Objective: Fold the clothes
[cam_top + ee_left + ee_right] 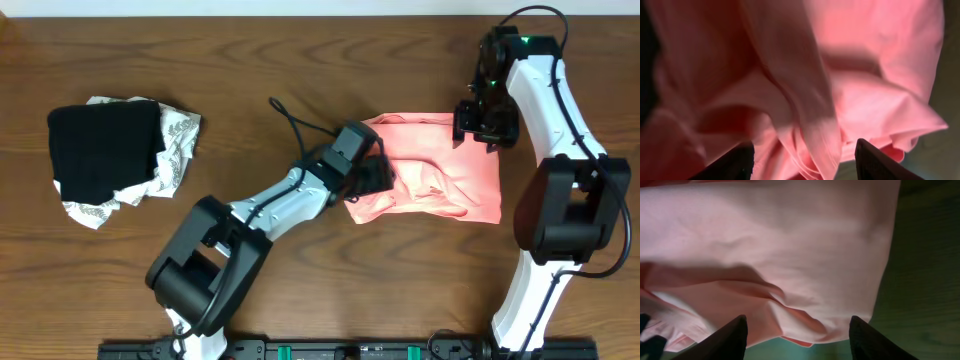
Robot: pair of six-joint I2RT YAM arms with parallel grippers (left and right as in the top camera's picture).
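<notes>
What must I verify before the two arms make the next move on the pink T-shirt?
1. Left gripper jaws apart, a fabric fold between them: ok.
2. Right gripper jaws apart over the shirt's edge: ok.
3. T-shirt lying flat: not ok, it is bunched and wrinkled.
4. Lettering visible for orientation: not ok, none in sight.
5. Black garment and white cloth apart from the shirt: ok.

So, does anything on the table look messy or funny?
Yes. The salmon-pink soft fabric T-shirt lies rumpled and lumpy, with uneven edges. Off to the left, a crumpled white patterned cloth sticks out from under the black folded garment.
</notes>
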